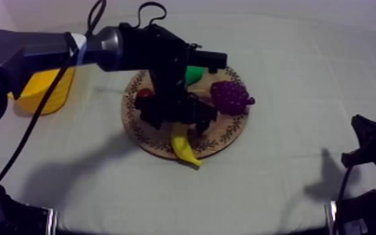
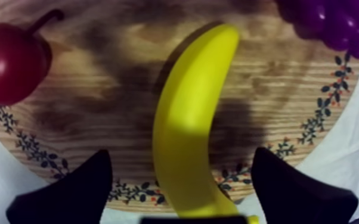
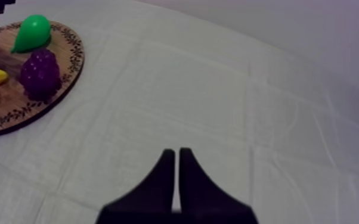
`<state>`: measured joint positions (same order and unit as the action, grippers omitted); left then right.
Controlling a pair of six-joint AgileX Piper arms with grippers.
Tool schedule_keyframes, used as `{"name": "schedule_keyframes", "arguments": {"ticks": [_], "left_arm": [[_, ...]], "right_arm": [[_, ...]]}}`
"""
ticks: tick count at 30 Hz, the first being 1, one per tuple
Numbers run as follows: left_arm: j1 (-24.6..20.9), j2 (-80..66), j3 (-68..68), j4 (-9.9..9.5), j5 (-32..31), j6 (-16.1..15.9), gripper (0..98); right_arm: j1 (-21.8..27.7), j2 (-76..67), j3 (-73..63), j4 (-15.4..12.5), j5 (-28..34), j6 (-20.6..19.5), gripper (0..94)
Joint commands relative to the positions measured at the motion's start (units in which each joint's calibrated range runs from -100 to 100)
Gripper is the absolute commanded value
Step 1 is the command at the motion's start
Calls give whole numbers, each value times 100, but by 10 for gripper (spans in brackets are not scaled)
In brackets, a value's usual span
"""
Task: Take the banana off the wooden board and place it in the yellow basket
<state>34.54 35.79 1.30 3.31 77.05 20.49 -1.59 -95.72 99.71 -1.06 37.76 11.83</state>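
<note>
Nearest the lens in the left wrist view, found the left gripper (image 2: 180,154) with its two black fingers (image 2: 80,184) spread wide, one at each side of the banana (image 2: 188,119), neither seen touching it. Gripped nothing. Saw the banana lying flat on the wooden board (image 2: 98,101), near end over the patterned rim between the fingers, far end reaching toward the bunch of grapes (image 2: 337,24). Noted the small red fruit (image 2: 9,62) on the board too, apart from the banana on its other side.

Placed the left arm (image 1: 134,50) in the top view entering from the upper left and standing over the board at centre frame. Spotted the banana (image 1: 184,147) at the board's lower edge, tip poking past the rim toward the bottom of the frame. Made out the pear (image 1: 195,75) at the board's upper edge. Located the yellow basket (image 1: 47,90) at the left of the frame, well apart from the board.

Found the right gripper (image 3: 176,154) pressed together into a narrow wedge over bare cloth (image 3: 247,89), holding nothing, well away from the fruit.

Judged the banana a light, stiff toy with a smooth, glossy skin, so probably slippery. Reckoned the thick middle the best place to take it, fingers across the two long sides; feared a pinch near either tapering end would let it swivel or squirt out. Expected only a modest squeeze to be needed.
</note>
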Motion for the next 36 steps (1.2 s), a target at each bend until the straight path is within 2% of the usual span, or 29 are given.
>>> {"name": "schedule_keyframes", "arguments": {"ticks": [1,8,28,33,36], "left_arm": [[-4,30,7,17,-26,-6,819],[2,205,-19,64,-75,-43,728],[49,255,-68,48,-190,-61,303],[57,120,-7,30,-197,-9,142],[68,-72,124,20,-260,23,107]], "right_arm": [[-2,-3,-5,1,-2,2,6],[-2,-3,-5,1,-2,2,6],[-2,-3,-5,1,-2,2,6],[-2,-3,-5,1,-2,2,6],[-2,-3,-5,1,-2,2,6]]}}
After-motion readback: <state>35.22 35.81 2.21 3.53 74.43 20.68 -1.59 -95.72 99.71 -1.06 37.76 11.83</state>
